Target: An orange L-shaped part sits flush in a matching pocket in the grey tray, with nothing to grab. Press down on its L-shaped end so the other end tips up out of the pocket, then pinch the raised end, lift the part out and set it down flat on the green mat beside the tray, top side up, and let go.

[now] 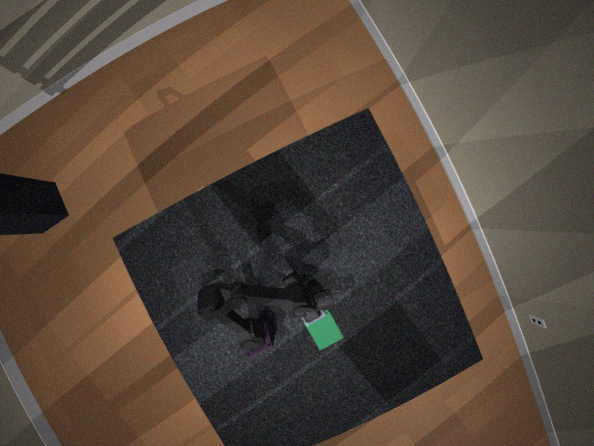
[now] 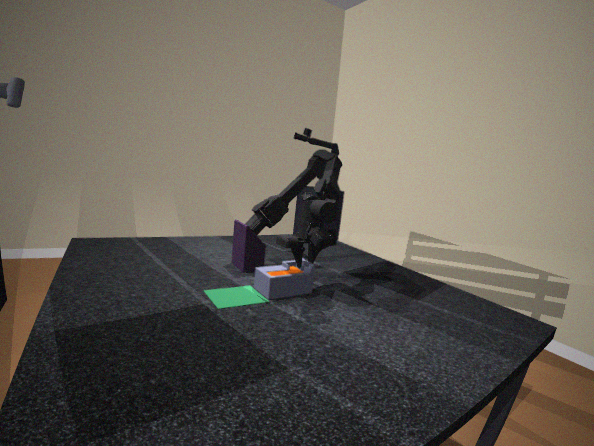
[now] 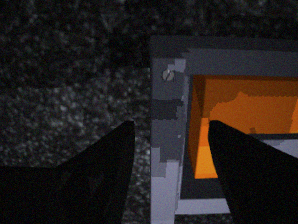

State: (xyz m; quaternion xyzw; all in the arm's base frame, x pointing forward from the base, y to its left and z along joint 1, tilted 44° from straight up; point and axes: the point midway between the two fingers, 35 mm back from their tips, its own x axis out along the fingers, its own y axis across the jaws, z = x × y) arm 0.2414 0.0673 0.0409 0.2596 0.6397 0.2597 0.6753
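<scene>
With the black jaws (image 2: 305, 264) parted and gripping nothing, one tip over its corner, the orange L-shaped part (image 2: 284, 273) (image 3: 250, 107) is seen in the grey tray (image 2: 290, 288) (image 3: 165, 132); tipping, lifting and placing on the green mat (image 1: 324, 332) (image 2: 235, 297) are left.

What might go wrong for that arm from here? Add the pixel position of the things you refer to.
The gripper (image 2: 305, 265) (image 3: 171, 129) is open with a wall of the grey tray (image 1: 314, 320) (image 2: 291, 288) (image 3: 164, 137) between its fingertips in the wrist view, so closing at that height might catch the tray instead of the orange part (image 2: 281, 273) (image 3: 250, 110).

The green mat (image 1: 324, 331) (image 2: 235, 297) lies right beside the tray, so the part could land on the tray's edge if set down too close.
</scene>
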